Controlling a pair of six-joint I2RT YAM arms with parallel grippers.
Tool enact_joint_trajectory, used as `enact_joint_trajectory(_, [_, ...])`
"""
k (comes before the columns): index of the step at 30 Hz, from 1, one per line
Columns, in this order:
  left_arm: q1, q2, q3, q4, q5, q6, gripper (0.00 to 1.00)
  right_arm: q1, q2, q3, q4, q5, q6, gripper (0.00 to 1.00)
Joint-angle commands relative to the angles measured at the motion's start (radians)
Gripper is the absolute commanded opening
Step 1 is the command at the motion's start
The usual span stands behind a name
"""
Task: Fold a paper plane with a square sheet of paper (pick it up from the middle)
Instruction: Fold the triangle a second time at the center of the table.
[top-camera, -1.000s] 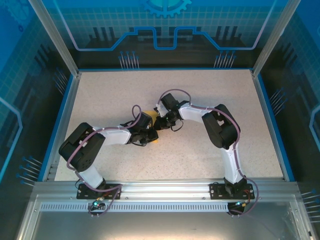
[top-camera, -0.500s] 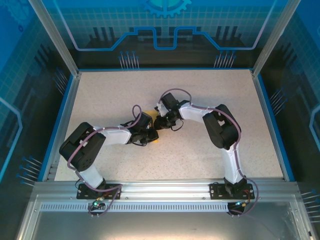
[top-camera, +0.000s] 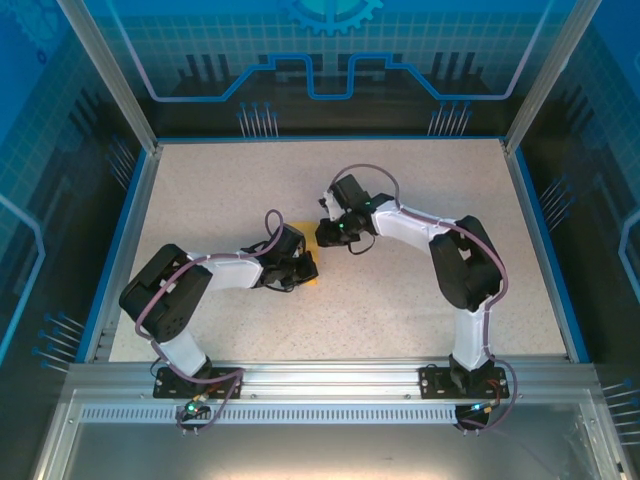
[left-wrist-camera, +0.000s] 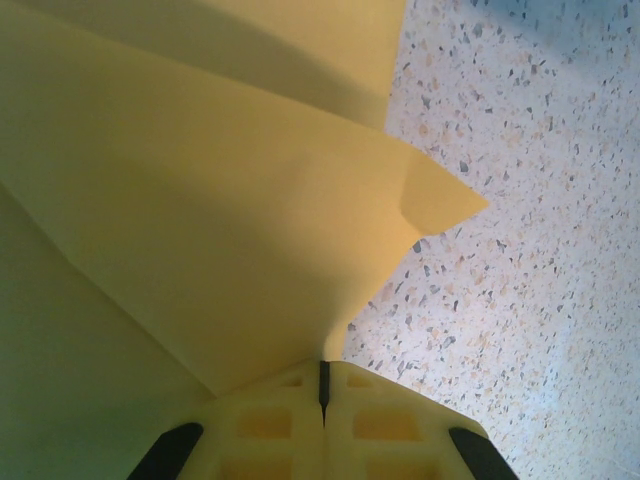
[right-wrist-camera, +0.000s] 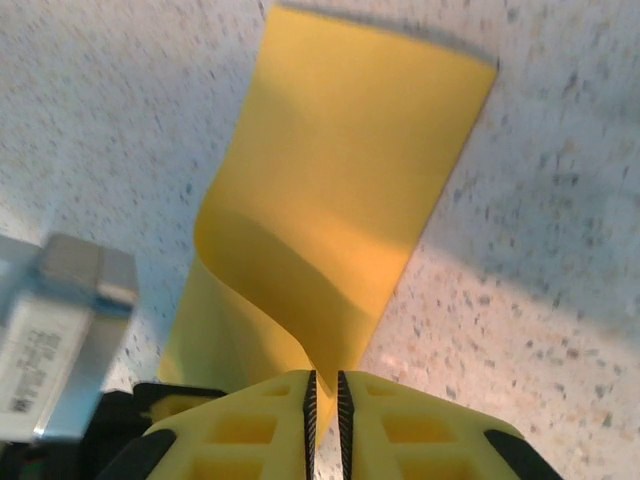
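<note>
The square sheet of paper (left-wrist-camera: 220, 230) is orange-yellow and bent into overlapping folds above the speckled table. My left gripper (left-wrist-camera: 323, 368) is shut on its lower edge. In the right wrist view the paper (right-wrist-camera: 350, 170) curls up from the table in a loop, and my right gripper (right-wrist-camera: 323, 380) is slightly open above its near edge. From the top camera, the left gripper (top-camera: 308, 266) and right gripper (top-camera: 327, 236) meet near the table's middle, with only a sliver of paper (top-camera: 315, 279) showing under them.
The speckled beige table (top-camera: 420, 180) is bordered by a blue rim (top-camera: 540, 230) and glass walls. The left arm's wrist block (right-wrist-camera: 60, 340) sits close to the right gripper's left side. Open tabletop lies all around the two grippers.
The right arm has stretched out and its wrist has shifted a little right and away, leaving the paper behind. The left arm has stayed put.
</note>
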Motion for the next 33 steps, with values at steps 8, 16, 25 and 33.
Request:
enact_joint_trajectory(8, [0.003, 0.028, -0.033, -0.056, 0.006, -0.006, 0.04, 0.033, 0.033, -0.023, 0.015, -0.101, 0.008, 0.10])
enact_joint_trajectory(16, [0.003, 0.028, -0.032, -0.053, 0.006, -0.008, 0.04, 0.040, 0.086, 0.006, 0.018, -0.105, 0.011, 0.11])
enact_joint_trajectory(25, [0.002, 0.023, -0.031, -0.051, 0.008, -0.010, 0.04, 0.040, 0.136, 0.029, 0.021, -0.098, 0.013, 0.11])
enact_joint_trajectory(33, [0.003, 0.017, -0.028, -0.051, 0.009, -0.011, 0.04, 0.040, 0.171, 0.049, 0.010, -0.063, 0.015, 0.10])
